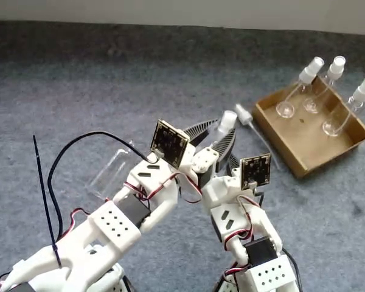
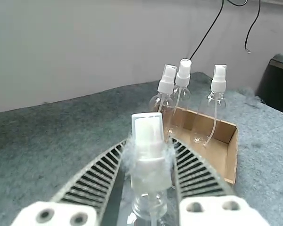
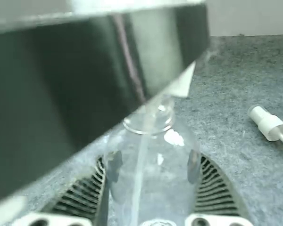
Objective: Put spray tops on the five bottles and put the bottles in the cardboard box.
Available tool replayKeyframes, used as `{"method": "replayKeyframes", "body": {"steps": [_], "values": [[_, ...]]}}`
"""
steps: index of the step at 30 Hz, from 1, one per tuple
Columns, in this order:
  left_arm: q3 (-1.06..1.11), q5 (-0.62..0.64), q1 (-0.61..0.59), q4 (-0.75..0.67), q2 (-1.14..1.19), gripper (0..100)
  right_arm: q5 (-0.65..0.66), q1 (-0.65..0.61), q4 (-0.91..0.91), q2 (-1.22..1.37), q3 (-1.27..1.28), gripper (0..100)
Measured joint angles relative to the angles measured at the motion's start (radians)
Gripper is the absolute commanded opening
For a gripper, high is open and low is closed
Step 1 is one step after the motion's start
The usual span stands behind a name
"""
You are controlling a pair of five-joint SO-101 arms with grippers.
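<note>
Clear round bottle [image 3: 148, 181], probably light plastic and slick, sits pinched at its belly by the right pincer [image 3: 153, 162] above the grey tabletop [image 1: 79, 79], while the left pincer [image 2: 149, 150] pinches the white spray top [image 2: 148, 134] over its neck, best held by the collar.

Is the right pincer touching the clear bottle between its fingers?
Touching. The right wrist view shows the right pincer with both fingers pressed against the sides of the bottle, with no gap.

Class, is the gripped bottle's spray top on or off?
Off: bottle neck rim is bare, only the tube inside; spray top above.
</note>
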Motion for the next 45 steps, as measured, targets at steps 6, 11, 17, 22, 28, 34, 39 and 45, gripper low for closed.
{"method": "replayKeyframes", "body": {"steps": [6, 11, 17, 22, 28, 34, 39, 45], "values": [[0.120, -0.023, 0.000, -0.101, -0.078, 0, 0.000, -0.005, 0.000, -0.002, 0.000, 13.5], [0.203, -0.074, 0.006, -0.129, -0.173, 0, 0.000, -0.005, 0.000, -0.002, 0.000, 13.5], [0.236, -0.081, 0.006, -0.133, -0.219, 0, 0.000, -0.005, 0.000, -0.002, 0.000, 13.5], [0.236, -0.081, 0.006, -0.112, -0.221, 1, 0.000, -0.005, 0.000, -0.002, 0.000, 13.5], [0.080, -0.127, 0.009, 0.164, -0.221, 1, 0.000, -0.005, 0.000, -0.002, 0.000, 13.5], [-0.006, -0.140, 0.018, 0.336, -0.221, 1, 0.000, -0.005, 0.000, -0.002, 0.000, 13.5], [0.014, -0.141, 0.020, 0.336, -0.235, 1, 0.000, -0.005, 0.000, 0.000, 0.000, 13.5], [0.014, -0.141, 0.021, 0.336, -0.236, 11, 0.000, -0.005, 0.000, 0.000, 0.000, 13.5]]}}
